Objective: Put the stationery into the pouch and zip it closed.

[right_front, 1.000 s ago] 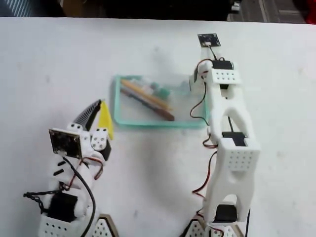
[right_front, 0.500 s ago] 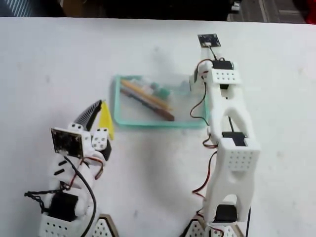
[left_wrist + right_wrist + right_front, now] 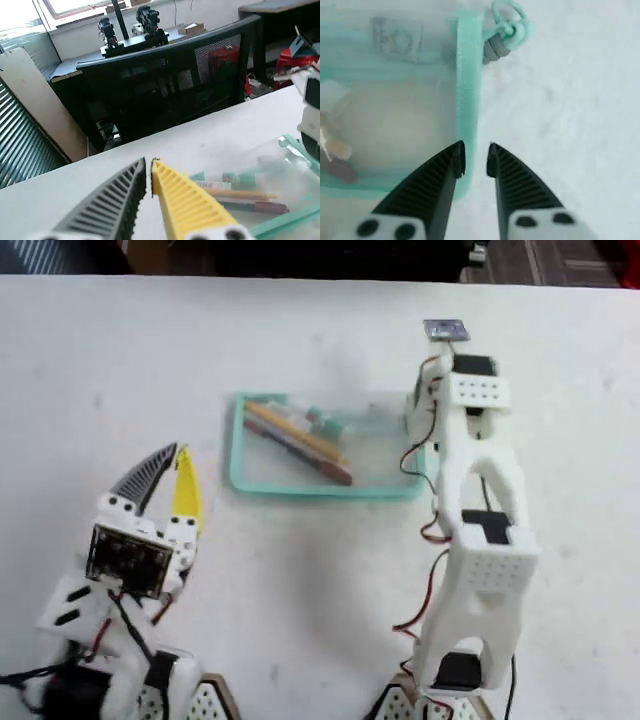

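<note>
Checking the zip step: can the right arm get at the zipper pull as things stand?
Probably yes. The zipper pull lies exposed on the table beside the pouch's end, ahead of the right gripper, with nothing between them.

Right arm [image 3: 480, 470] crowds the pouch [image 3: 375, 445] at its zipper end; table [image 3: 260, 540] toward the left gripper [image 3: 181, 448] allows passage.

Nothing here can be read from where I stand. The pouch [image 3: 466, 75] carries a small grey printed patch [image 3: 397, 37] near its zip end, but the marks on it are too blurred to make out. The pale bands on the stationery [image 3: 235, 192] inside are just as illegible
</note>
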You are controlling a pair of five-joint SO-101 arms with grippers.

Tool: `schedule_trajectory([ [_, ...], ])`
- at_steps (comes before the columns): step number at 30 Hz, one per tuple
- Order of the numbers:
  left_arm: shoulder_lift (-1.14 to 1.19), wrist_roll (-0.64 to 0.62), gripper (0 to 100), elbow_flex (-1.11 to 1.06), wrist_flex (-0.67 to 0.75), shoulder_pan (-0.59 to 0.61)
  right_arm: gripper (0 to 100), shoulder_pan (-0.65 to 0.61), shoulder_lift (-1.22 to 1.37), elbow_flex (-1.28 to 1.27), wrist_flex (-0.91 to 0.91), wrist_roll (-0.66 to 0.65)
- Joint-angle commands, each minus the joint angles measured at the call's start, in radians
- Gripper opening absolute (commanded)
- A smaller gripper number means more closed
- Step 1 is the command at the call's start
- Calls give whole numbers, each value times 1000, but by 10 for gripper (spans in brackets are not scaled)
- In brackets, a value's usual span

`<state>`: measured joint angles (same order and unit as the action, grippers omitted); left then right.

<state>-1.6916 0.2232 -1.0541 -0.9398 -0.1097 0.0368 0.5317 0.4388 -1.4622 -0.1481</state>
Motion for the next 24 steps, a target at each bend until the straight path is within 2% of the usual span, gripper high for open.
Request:
schedule_trajectory([
  [1, 196, 49, 50, 367, -199, 5, 18, 16, -203, 103, -148, 9],
  [7, 384, 46, 50, 741, -425, 5, 17, 15, -515, 140, -254, 8],
  [13, 496, 44, 50, 951, -597, 8, 17, 10, -851, -40, -251, 6],
  [19, 544, -12, 50, 1140, -752, 157, 17, 8, -1175, -180, -251, 2],
  [24, 539, -11, 53, 1264, -838, 179, 17, 8, -1492, -338, -252, 0],
])
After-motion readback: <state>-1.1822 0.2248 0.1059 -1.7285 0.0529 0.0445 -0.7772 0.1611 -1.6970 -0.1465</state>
